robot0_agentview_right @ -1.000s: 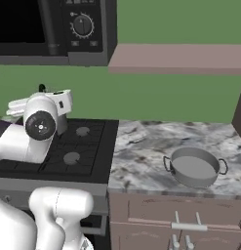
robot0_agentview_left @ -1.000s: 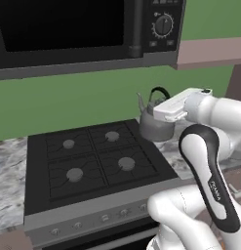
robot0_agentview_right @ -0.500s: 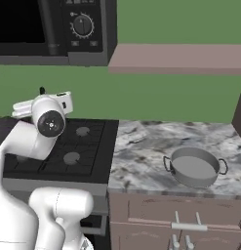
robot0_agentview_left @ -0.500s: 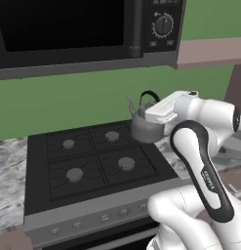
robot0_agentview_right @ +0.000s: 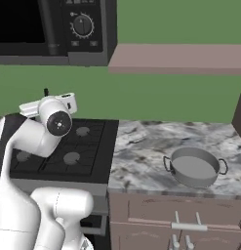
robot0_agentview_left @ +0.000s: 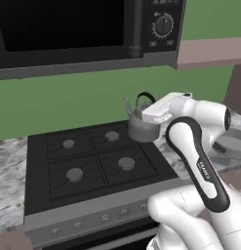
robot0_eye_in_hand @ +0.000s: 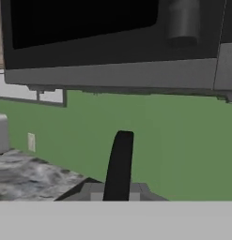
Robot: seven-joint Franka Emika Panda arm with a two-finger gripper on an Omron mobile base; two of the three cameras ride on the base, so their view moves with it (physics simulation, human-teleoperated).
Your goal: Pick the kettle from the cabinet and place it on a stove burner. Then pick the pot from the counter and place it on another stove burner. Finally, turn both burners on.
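The small grey kettle (robot0_agentview_left: 140,128) is held by its black arched handle (robot0_eye_in_hand: 119,161) in my shut gripper (robot0_agentview_left: 147,112), in the air over the middle of the black stove (robot0_agentview_left: 41,188). It hangs in front of the back burners, clear of the grate. The burners (robot0_agentview_left: 74,173) are bare. The wide shallow pot (robot0_agentview_right: 194,167) stands on the marbled counter (robot0_agentview_right: 141,156) right of the stove. The mauve cabinet shelf (robot0_agentview_right: 175,57) hangs above the counter.
A black microwave (robot0_agentview_left: 83,29) with a dial hangs directly over the stove, close above the kettle and my hand. Grey knobs (robot0_agentview_left: 105,217) line the stove front. Drawer handles (robot0_agentview_right: 190,226) show below the counter.
My arm has moved forward with the kettle, carrying it over the stove toward the back wall. The pot has not moved.
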